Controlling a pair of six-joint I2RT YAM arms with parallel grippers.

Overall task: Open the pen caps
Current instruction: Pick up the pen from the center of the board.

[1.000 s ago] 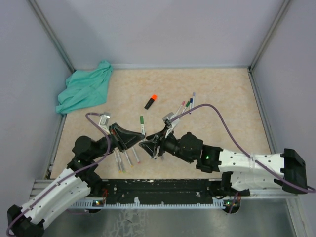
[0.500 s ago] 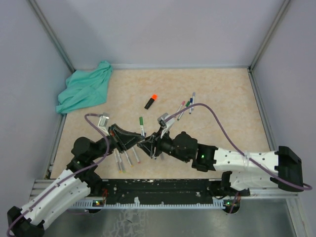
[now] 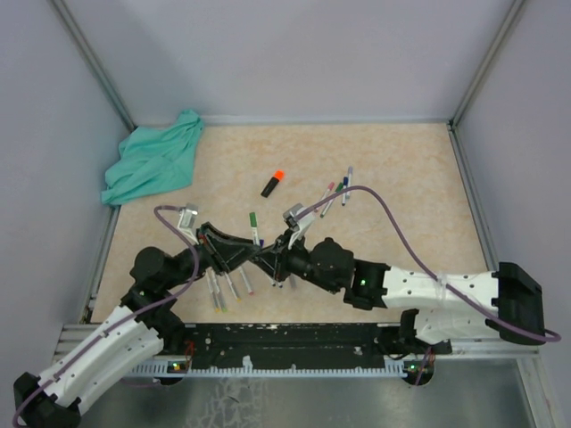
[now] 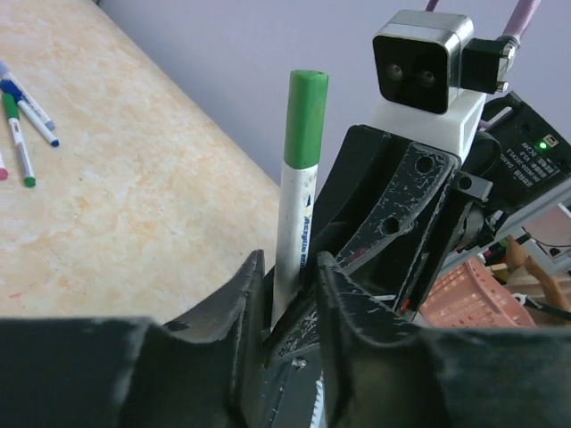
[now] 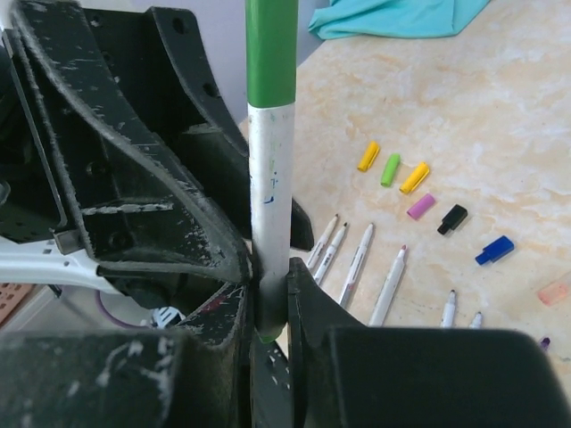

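Pinching the bottom end of the white pen [image 5: 269, 214], my right gripper [image 5: 270, 303] is squeezed tight on it, one black finger on each side, low in the middle of my right wrist view. My left gripper [image 4: 287, 287] sits around the same low part of the pen, at the bottom middle of my left wrist view. I can't be sure if those fingers [image 4: 239, 299] press the pen or just stand beside it. The green cap [image 4: 306, 111] is on the far end of the pen, sticking up free, and nothing holds it. I think the step now is to pass the pen to one gripper so the other can grab the cap. To do it well, my right gripper should hold the pen firm and straight. My left should take the cap near its middle, and then both should pull apart in line with the pen, with no bending. The pen is thin, round and smooth, so it may slip or turn. The cap is a short, smooth plastic tube. My fingers are hard, black and scratched. Further out, on the right of my right wrist view, loose caps [image 5: 414, 177] lie on the speckled tan table [image 5: 500, 107]. They are small and stubby: yellow, green, pink, black and blue. Bare pens [image 5: 357, 263] lie beside them, and a soft, crumpled teal cloth [image 5: 401, 16] is at the top.
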